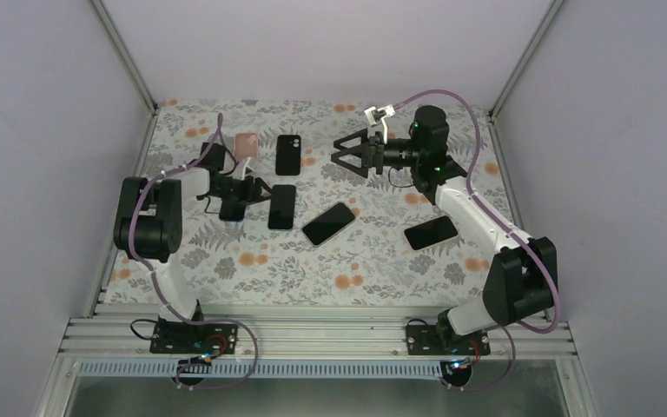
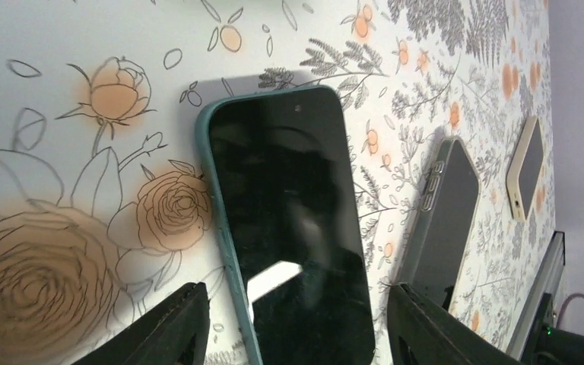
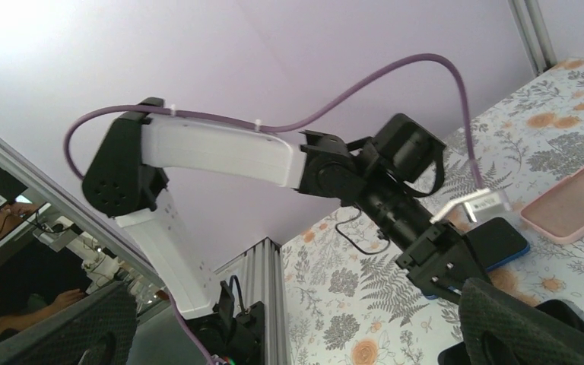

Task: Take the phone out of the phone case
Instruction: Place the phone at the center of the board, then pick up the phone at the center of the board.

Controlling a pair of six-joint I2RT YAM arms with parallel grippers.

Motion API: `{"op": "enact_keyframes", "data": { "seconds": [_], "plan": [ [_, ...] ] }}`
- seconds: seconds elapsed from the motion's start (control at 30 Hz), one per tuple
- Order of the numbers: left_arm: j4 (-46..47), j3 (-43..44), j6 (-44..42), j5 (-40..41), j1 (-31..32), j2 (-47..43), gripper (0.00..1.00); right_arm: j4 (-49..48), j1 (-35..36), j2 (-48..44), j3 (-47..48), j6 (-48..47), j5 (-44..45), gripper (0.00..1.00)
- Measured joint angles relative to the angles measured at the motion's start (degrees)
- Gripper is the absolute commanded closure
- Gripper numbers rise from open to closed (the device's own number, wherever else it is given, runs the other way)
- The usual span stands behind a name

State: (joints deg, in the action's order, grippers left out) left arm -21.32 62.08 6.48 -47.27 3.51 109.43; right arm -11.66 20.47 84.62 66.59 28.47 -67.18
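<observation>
A phone in a teal case (image 2: 289,220) lies face up on the floral table, and in the top view (image 1: 282,207) it sits just right of my left gripper. My left gripper (image 2: 296,327) is open, its fingers (image 2: 171,323) standing either side of the phone's near end, apart from it. In the top view my left gripper (image 1: 256,193) sits low at the phone's left edge. My right gripper (image 1: 340,155) is open and empty, held in the air at the back, pointing left. In its own view my right gripper (image 3: 296,342) faces the left arm.
A phone in a clear case (image 2: 445,220) and one in a cream case (image 2: 528,171) lie further right. A pink case (image 1: 246,145) and a black phone (image 1: 288,155) lie at the back. A blue-cased phone (image 3: 506,239) lies under the left wrist.
</observation>
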Motion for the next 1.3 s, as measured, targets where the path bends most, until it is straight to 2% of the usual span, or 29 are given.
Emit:
{"op": "enact_keyframes", "data": {
  "seconds": [0.07, 0.17, 0.3, 0.33, 0.37, 0.9, 1.07, 1.3],
  "plan": [
    [-0.7, -0.2, -0.6, 1.7, 0.0, -2.2, 0.33, 0.2, -0.1, 0.0, 0.0, -0.2, 0.6, 0.01],
    [-1.9, -0.2, -2.0, 4.5, 0.7, -6.3, 0.14, 0.4, -0.6, 0.0, 0.0, -0.4, 1.6, 0.01],
    [-3.2, -0.1, -4.5, 7.4, 3.4, -11.0, 0.09, 0.4, -1.6, -0.1, -0.7, -0.7, 2.7, 0.01],
    [-3.5, -0.1, -5.0, 8.1, 4.5, -12.0, 0.01, 0.5, -1.9, -0.2, -1.0, -0.8, 3.0, 0.01],
    [-3.8, 0.0, -5.8, 8.7, 5.6, -12.9, 0.0, 0.6, -2.3, -0.3, -1.3, -1.0, 3.4, 0.01],
    [-9.4, 5.3, -15.8, 23.4, 28.0, -14.3, 0.0, 2.4, -9.0, -8.9, -5.1, -3.2, 5.8, 0.01],
    [-11.4, 7.8, -17.8, 28.3, 32.5, -10.2, 0.0, 3.2, -11.0, -9.5, -5.6, -3.3, 6.7, 0.01],
    [-15.3, 13.6, -18.5, 32.9, 35.5, -2.2, 0.0, 3.5, -13.3, -10.5, -6.8, -3.3, 8.0, 0.01]
  ]
}}
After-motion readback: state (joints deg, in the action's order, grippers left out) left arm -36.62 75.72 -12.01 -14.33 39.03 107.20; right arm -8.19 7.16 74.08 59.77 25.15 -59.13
